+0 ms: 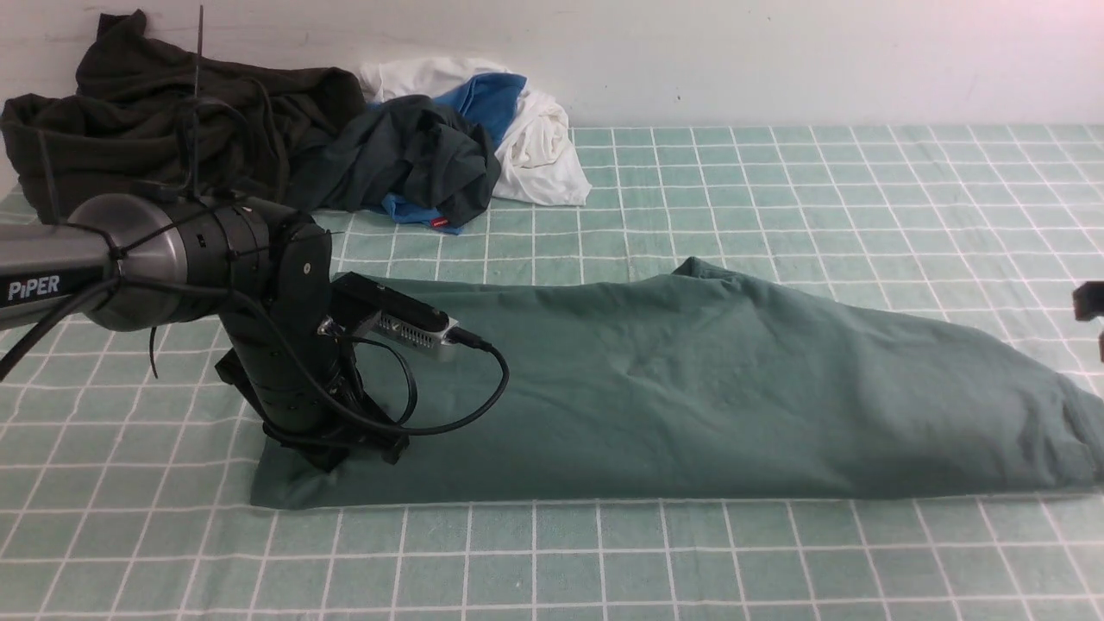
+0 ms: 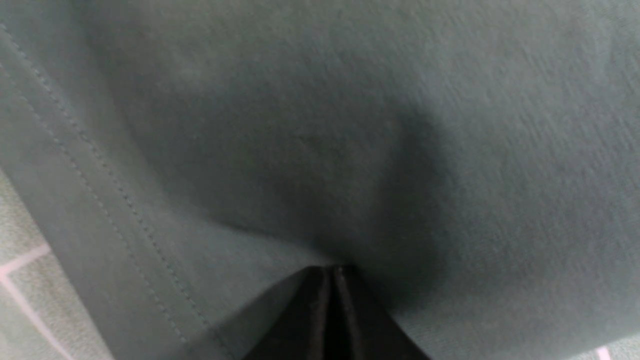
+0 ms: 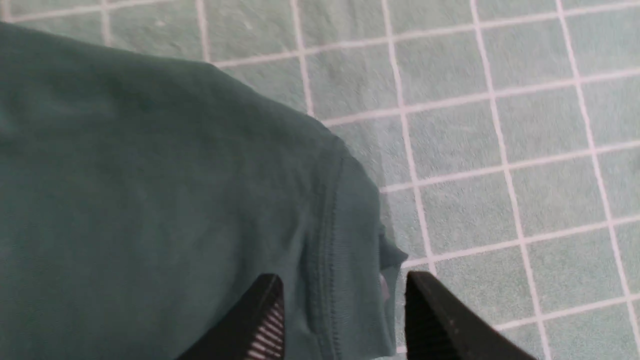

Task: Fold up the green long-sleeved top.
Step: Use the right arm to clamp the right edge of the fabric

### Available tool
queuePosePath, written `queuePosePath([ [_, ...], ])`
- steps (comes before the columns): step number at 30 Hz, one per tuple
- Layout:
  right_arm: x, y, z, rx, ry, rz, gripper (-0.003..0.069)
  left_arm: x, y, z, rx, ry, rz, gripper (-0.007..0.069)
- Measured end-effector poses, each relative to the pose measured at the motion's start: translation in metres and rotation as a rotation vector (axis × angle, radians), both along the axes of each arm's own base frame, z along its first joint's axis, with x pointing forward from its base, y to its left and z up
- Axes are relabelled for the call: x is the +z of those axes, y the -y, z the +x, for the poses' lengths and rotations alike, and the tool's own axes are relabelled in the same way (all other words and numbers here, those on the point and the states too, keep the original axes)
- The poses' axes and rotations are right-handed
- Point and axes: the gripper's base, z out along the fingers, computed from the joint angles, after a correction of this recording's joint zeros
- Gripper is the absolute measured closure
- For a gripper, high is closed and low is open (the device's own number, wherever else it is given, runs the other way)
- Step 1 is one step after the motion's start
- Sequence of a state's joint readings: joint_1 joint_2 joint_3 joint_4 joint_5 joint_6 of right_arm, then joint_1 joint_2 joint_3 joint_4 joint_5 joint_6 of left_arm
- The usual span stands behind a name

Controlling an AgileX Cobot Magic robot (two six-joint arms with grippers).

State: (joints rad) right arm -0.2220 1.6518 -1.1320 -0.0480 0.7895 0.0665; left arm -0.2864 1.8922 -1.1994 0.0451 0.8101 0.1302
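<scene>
Possibly loses the green long-sleeved top on the lift, judging by the small pucker of cloth at the tips of the left claw; could equally catch only the upper layer there and leave the lower one flat on the checked cloth, spoiling the fold; could drag the whole garment sideways instead of turning it over, with one end pinched and the other not yet gripped; might shut the right claw on air or on the checked cloth, given one jaw over green fabric and the other just beyond the garment's edge; might also bunch the ribbed seam between those jaws into a lump rather than a clean corner; shows the left claw with fingers pressed together, tips sunk in a dimple of green jersey just beside a double-stitched hem; reads as clamped on the top, number of layers impossible to tell; shows the right claw with jaws well apart, holding nothing, straddling the stitched edge, contact with it impossible to tell; finds the top lying in a long flat band, one end under the left claw, the other end under the right claw, the middle stretched between them.
</scene>
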Motion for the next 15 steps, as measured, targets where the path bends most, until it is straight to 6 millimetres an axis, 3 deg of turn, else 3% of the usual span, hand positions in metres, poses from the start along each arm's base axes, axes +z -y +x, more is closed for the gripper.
queuePosePath([
  [5,-0.044,0.008,0.012,-0.026,-0.094,0.038,0.0196,0.000,0.000,0.000,0.003,0.000,-0.005,0.0628],
  [10,-0.085,0.010,0.020,-0.030,-0.179,0.066,0.0169,0.000,0.000,0.000,0.004,-0.001,-0.006,0.0628],
  [15,-0.085,0.010,0.021,-0.025,-0.174,0.064,0.0190,0.000,0.001,0.000,0.004,-0.001,-0.006,0.0628],
])
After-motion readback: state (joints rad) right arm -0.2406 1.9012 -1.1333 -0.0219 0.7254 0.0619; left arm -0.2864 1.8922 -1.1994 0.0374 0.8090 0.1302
